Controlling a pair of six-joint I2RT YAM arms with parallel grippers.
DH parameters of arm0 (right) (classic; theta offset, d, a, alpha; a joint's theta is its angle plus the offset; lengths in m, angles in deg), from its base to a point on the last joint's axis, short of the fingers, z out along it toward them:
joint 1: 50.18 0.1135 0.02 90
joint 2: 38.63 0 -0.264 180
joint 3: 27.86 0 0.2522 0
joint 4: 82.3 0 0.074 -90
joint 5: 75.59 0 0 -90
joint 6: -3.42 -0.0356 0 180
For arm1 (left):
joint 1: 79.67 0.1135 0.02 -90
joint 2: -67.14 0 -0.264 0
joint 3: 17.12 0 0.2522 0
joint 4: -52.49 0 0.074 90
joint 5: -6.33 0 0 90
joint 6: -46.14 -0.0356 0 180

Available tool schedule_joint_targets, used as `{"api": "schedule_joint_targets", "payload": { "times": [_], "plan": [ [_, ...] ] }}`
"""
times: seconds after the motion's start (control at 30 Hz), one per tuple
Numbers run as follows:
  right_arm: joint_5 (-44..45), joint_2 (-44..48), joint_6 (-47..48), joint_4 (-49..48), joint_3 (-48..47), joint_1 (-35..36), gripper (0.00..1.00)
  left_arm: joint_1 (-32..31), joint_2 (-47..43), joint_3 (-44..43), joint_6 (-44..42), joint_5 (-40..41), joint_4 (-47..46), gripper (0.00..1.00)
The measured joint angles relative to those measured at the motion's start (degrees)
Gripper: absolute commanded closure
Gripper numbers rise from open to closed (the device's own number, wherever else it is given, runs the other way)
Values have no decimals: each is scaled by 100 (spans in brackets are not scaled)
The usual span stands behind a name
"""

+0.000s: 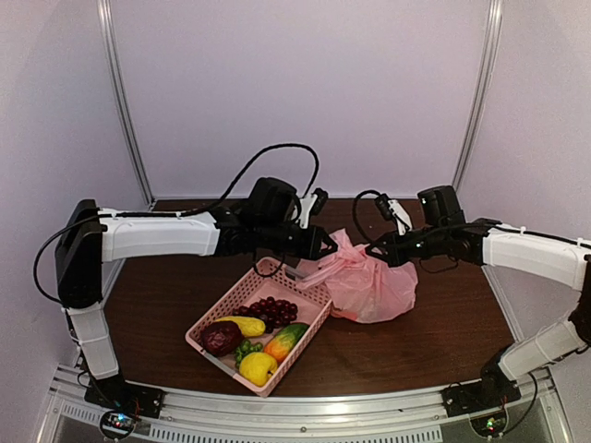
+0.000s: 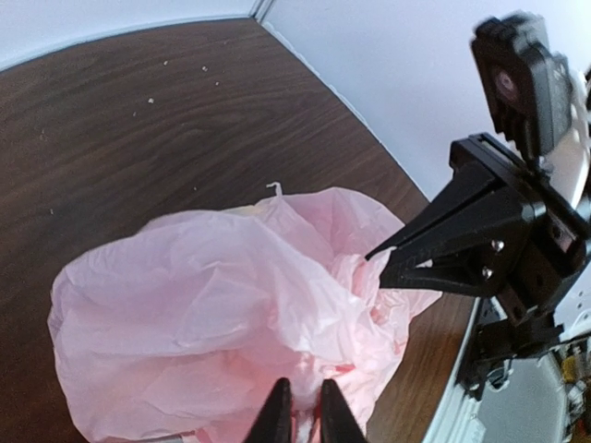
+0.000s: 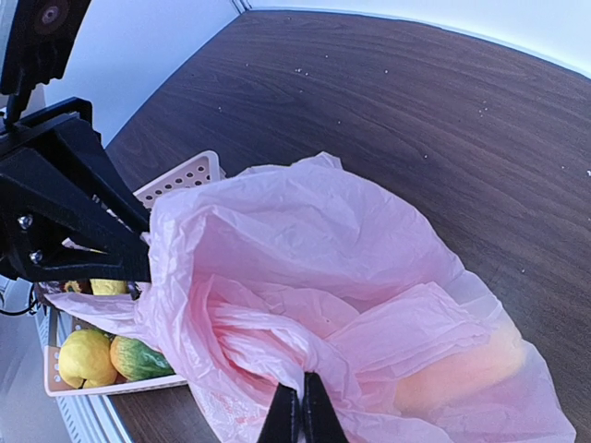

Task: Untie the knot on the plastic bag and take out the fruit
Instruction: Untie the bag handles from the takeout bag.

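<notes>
Nearest the front edge, the pink latticed basket (image 1: 214, 309) is sitting on the dark table (image 1: 443, 323) with a yellow lemon (image 1: 259, 367) and a grape bunch (image 1: 273, 311) among its load. Just behind its far corner the plastic bag (image 1: 369, 286) is resting on the table, crumpled, with its top drawn up between the two arms. An orange-yellow fruit (image 3: 462, 369) is showing through the film low on one side, so the contents are not yet out.

The left gripper (image 1: 323, 247) is pinching a fold of the film at the basket side, its fingers nearly together with pink plastic between them. The right gripper (image 1: 380, 251) is nipping the opposite side, its fingers pressed fully shut on a thin fold. The two are facing each other across the bag's top.

To my eye the untying step is under way. I cannot pick the knot out of the bunched folds. The next move, I judge, is calling for a slow pull apart, gentle enough not to tear the film or drag the bag into the basket.
</notes>
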Motion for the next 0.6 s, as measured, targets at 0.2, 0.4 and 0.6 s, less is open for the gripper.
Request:
{"api": "schedule_joint_targets", "payload": {
  "times": [0.2, 0.4, 0.6],
  "plan": [
    [83, 155, -59, -63, 111, 0, 100, 0, 0, -2, -9, 4, -4, 100],
    [326, 562, -168, -105, 267, 0, 100, -4, 0, -116, -11, 125, 28, 100],
    [680, 997, -282, -227, 424, -11, 100, 7, -2, -229, -13, 358, 20, 100]
  ]
}}
